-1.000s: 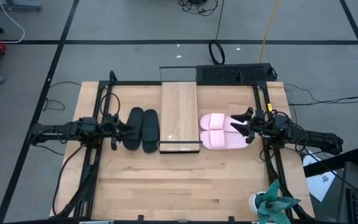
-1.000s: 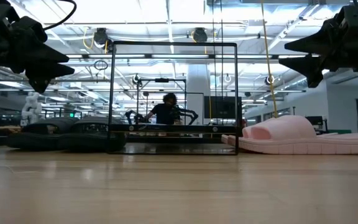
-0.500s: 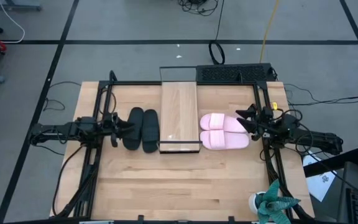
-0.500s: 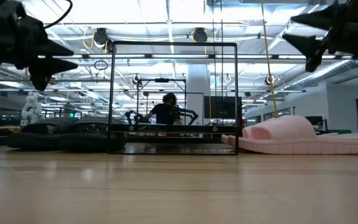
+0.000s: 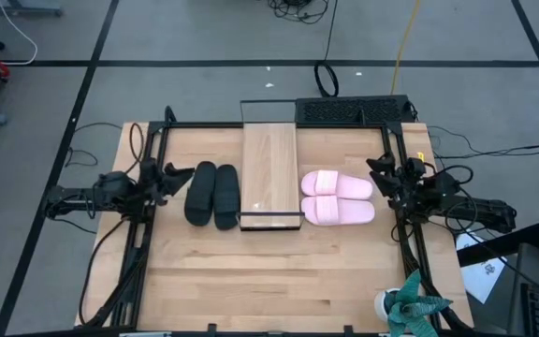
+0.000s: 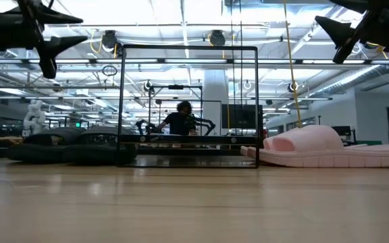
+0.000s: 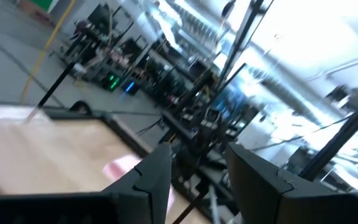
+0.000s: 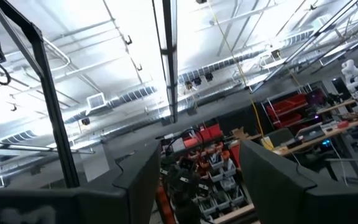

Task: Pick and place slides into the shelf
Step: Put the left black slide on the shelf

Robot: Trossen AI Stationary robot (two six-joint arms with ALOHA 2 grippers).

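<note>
The black slides lie side by side, soles down, on the tabletop just left of the shelf, a light-wood board in a black frame. The pink slides lie the same way just right of it; in the low view the black slides and a pink slide flank the shelf's frame. My left gripper hovers open left of the black pair, tipped upward. My right gripper hovers open right of the pink pair, also tipped upward. Neither holds anything.
A black metal rack stands at the table's far edge behind the shelf. A green-and-white object sits at the near right corner. Bare wooden tabletop stretches across the near half. A person sits in the room beyond.
Both grippers have risen and tipped their fingers upward, drawing back a little from the slides toward their own table edges. The left gripper has also rolled about its axis. Both stay open. The slides and the shelf have kept still.
</note>
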